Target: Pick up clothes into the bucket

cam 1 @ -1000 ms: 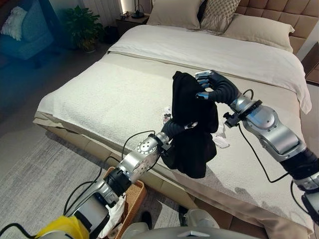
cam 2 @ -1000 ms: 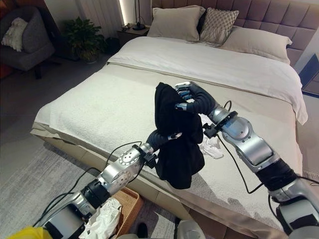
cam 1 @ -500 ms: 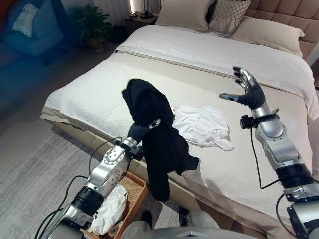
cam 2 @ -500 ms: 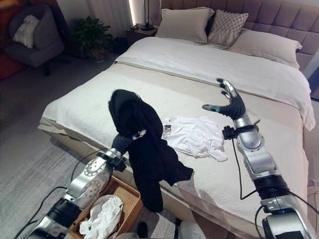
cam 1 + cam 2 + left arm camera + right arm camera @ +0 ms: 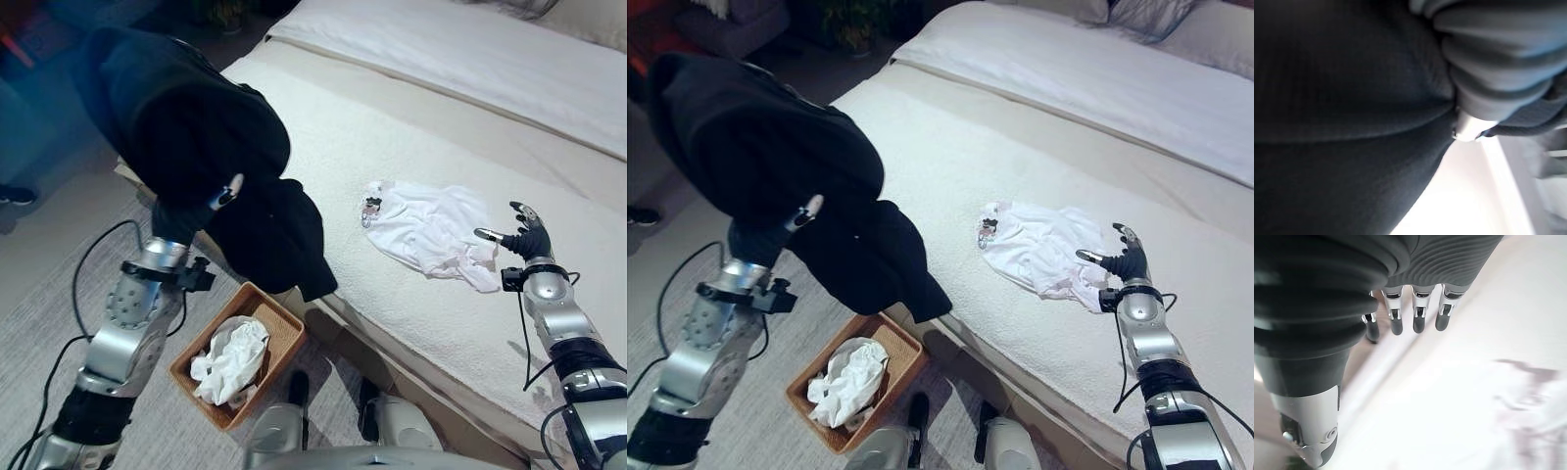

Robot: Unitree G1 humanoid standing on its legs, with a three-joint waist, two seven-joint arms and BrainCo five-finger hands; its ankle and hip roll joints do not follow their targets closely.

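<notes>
A black garment (image 5: 186, 137) hangs bunched over my raised left hand (image 5: 229, 191), beyond the bed's near edge and above the floor, up and left of the basket. One silver finger presses on the cloth; the rest is buried in it. In the left wrist view the black garment (image 5: 1342, 98) lies right against the hand. The woven basket (image 5: 284, 328) stands on the floor by the bed with a white cloth (image 5: 230, 357) inside. A white garment (image 5: 426, 230) lies crumpled on the bed. My right hand (image 5: 527, 238) hovers open just right of it, its fingers (image 5: 1418, 308) straight.
The bed (image 5: 323, 147) has a cream cover and a white duvet (image 5: 470, 59) farther back. Its near edge runs diagonally just past the basket. A grey rug (image 5: 29, 294) covers the floor to the left.
My left arm has swung the black garment left, off the bed towards the basket. My right hand has dropped from a raised pose to beside the white garment. The camera has also turned down.
</notes>
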